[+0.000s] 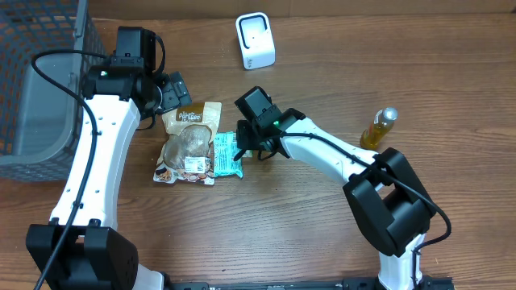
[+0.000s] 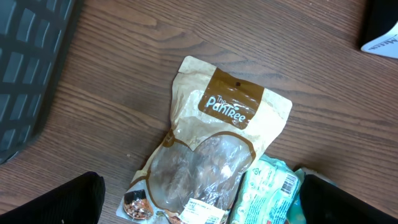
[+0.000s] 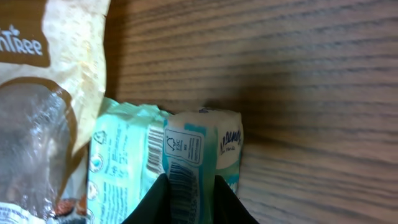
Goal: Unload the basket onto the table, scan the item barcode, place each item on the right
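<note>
Currently two tools: left tool [image 1: 172,89] wide open above one tan windowed snack pouch [image 1: 189,141], right tool [image 3: 189,202] pinched onto one teal plastic tissue packet [image 1: 226,155] lying on brown wooden table [image 1: 322,64], touching another teal packet beside that pouch.

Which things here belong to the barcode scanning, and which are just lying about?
In the job: teal pack, pinched by the right pincer; white scanner.
Lying about: pouch, bottle, basket.
</note>
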Robot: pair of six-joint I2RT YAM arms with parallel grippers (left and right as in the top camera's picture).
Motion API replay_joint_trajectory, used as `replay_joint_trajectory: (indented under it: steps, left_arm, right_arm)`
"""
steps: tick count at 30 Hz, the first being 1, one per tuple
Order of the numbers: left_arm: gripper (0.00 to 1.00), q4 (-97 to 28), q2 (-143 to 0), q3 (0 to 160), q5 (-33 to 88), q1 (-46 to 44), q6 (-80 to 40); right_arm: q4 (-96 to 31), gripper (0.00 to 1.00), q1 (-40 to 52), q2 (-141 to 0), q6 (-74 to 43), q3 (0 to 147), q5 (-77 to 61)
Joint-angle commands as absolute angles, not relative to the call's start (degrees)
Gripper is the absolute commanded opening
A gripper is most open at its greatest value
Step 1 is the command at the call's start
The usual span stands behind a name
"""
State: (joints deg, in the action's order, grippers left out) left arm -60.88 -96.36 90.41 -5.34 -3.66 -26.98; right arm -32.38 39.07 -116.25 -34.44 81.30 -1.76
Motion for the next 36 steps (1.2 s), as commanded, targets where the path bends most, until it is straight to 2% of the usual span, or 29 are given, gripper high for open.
replay_joint_trajectory:
  steps: [1, 8, 27, 30, 36]
  left_arm:
    - [1.0, -60.9, -96.0, 91.1, -5.7, -3.8, -26.8]
    - [0.99, -60.9, -96.0, 91.1, -5.7, -3.8, -26.8]
    - [1.0, -60.9, -96.0, 91.1, -5.7, -3.8, -26.8]
    - [1.0, -60.9, -96.0, 91.1, -5.7, -3.8, -26.8]
    - [1.0, -60.9, -96.0, 91.1, -5.7, -3.8, -26.8]
  right_arm:
    - [-35.1, 0.17, 38.9, -110.7, -34.1, 81.4, 4.4]
    - [-41.2, 0.14, 38.9, -109.3, -34.1, 81.4, 10.9]
    - [-50.7, 0.2, 38.9, -109.4, -34.2, 81.4, 14.1]
    - [-50.7, 0.23, 38.9, -109.4, -34.1, 81.4, 14.1]
    - [-50.7, 0.37, 38.9, -109.4, -34.2, 81.4, 14.1]
